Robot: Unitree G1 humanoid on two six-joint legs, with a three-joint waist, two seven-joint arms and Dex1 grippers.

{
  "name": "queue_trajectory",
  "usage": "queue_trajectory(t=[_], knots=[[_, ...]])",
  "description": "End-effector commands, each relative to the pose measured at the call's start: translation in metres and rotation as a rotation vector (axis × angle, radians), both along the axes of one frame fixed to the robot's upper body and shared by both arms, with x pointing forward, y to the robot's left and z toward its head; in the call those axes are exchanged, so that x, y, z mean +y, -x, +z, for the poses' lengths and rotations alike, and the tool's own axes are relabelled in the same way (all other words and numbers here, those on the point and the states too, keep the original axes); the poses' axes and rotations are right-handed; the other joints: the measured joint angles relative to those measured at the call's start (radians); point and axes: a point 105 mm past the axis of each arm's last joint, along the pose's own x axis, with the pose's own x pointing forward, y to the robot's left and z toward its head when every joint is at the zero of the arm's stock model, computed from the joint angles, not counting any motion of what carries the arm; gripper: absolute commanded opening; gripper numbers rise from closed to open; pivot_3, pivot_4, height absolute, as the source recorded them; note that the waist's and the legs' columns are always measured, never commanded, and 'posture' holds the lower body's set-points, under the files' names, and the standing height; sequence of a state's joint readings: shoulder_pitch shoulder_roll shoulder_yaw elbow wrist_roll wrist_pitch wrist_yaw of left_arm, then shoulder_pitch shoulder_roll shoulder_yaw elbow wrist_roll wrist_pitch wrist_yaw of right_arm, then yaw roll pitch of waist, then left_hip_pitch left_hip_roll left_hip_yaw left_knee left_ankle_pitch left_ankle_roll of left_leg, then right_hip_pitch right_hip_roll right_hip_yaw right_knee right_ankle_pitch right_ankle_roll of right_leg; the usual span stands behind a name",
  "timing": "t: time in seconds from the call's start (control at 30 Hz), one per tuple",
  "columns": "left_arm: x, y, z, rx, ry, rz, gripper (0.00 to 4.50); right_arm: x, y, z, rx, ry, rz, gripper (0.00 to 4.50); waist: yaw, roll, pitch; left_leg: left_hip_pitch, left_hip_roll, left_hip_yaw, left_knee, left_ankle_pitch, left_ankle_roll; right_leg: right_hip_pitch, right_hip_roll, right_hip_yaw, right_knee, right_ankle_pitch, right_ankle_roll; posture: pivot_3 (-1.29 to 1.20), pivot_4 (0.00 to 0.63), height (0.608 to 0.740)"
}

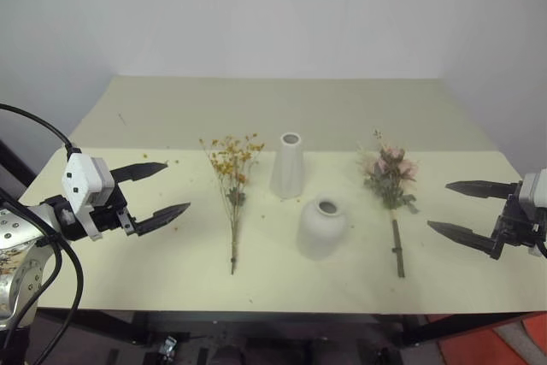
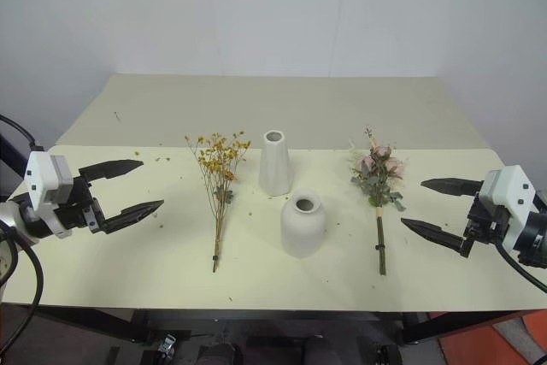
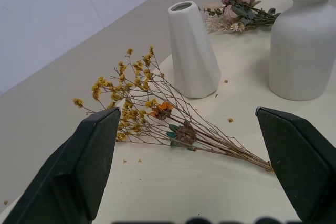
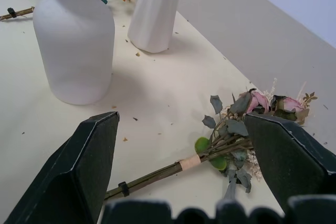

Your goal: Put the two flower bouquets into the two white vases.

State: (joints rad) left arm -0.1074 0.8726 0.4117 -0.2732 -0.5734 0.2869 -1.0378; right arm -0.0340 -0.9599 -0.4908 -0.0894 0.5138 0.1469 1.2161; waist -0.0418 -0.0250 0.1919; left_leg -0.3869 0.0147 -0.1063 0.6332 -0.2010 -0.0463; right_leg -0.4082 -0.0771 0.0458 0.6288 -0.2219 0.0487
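Evidently you kept left gripper (image 1: 178, 188) and right gripper (image 2: 412, 204) released, empty, flanking flat bouquets, ready for pickup.

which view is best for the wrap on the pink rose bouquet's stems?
Right wrist view: the pink rose bouquet lies close, its tan wrap and a dark tie lower on the stems both plain. The eye views show the whole bunch lying flat, small. The left wrist view catches just its blooms, far off.
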Motion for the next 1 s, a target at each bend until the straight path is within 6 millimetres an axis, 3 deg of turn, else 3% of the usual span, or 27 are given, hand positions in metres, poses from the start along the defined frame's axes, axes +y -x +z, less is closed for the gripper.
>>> queue_trajectory(t=[0.03,0.87,1.0], knots=[[-0.003,0.003,0.010,-0.041,-0.008,-0.010,4.50,0.003,0.000,0.013,-0.059,0.017,0.008,4.44,0.000,0.000,0.000,0.000,0.000,0.000,0.000,0.000,0.000,0.000,0.000,0.000,0.000,0.000,0.000,0.00,0.150,0.740],[-0.004,-0.001,0.017,-0.052,-0.012,-0.016,4.50,0.008,-0.002,0.016,-0.089,0.012,0.000,4.44,0.000,0.000,0.000,0.000,0.000,0.000,0.001,0.000,0.000,0.000,0.000,0.000,0.001,0.000,0.000,0.00,0.150,0.740],[0.002,-0.017,0.008,0.061,-0.061,0.137,4.50,0.010,-0.005,0.019,-0.110,0.015,0.008,4.44,-0.001,0.000,0.000,0.001,0.000,0.000,0.001,0.000,0.000,0.000,0.000,0.000,0.001,0.000,0.000,0.00,0.150,0.740]])
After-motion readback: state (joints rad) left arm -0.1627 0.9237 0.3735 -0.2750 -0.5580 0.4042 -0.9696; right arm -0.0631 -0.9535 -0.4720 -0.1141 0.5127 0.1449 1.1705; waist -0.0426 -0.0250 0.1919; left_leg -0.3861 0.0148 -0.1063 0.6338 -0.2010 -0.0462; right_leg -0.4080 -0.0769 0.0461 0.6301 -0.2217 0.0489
